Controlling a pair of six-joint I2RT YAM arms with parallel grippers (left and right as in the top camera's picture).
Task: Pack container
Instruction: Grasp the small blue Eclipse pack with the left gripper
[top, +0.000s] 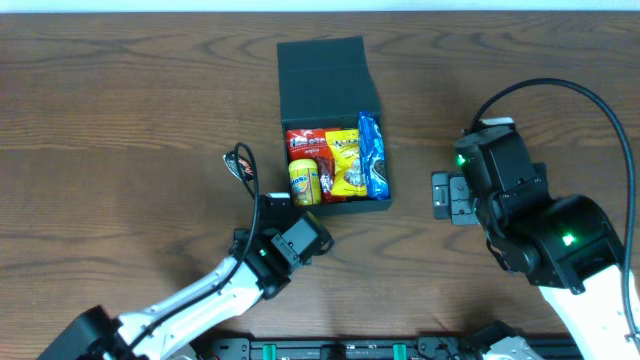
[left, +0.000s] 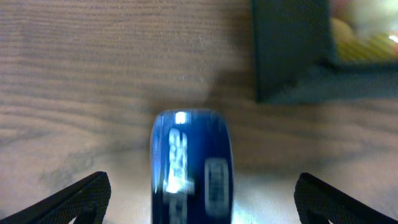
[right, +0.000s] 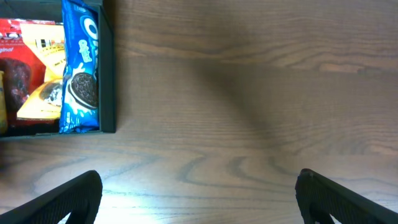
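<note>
The dark teal container (top: 320, 70) stands open at the table's back centre, its flap lid folded back. Inside lie a red packet (top: 303, 142), a yellow packet (top: 345, 160), a yellow tub (top: 304, 180) and a blue Oreo packet (top: 372, 155). My left gripper (top: 272, 205) is open just in front of the box's front left corner (left: 292, 50). A glossy blue packet (left: 189, 165) sits between its fingers (left: 199, 190), touching neither. My right gripper (top: 445, 195) is open and empty over bare wood (right: 199, 193), right of the box wall (right: 107, 68) and the Oreo packet (right: 81, 68).
A small dark packet (top: 240, 165) lies on the table left of the box, beside my left gripper. The wooden table (top: 120, 130) stretches out on both sides. The right arm's black cable (top: 600, 110) arcs over the right side.
</note>
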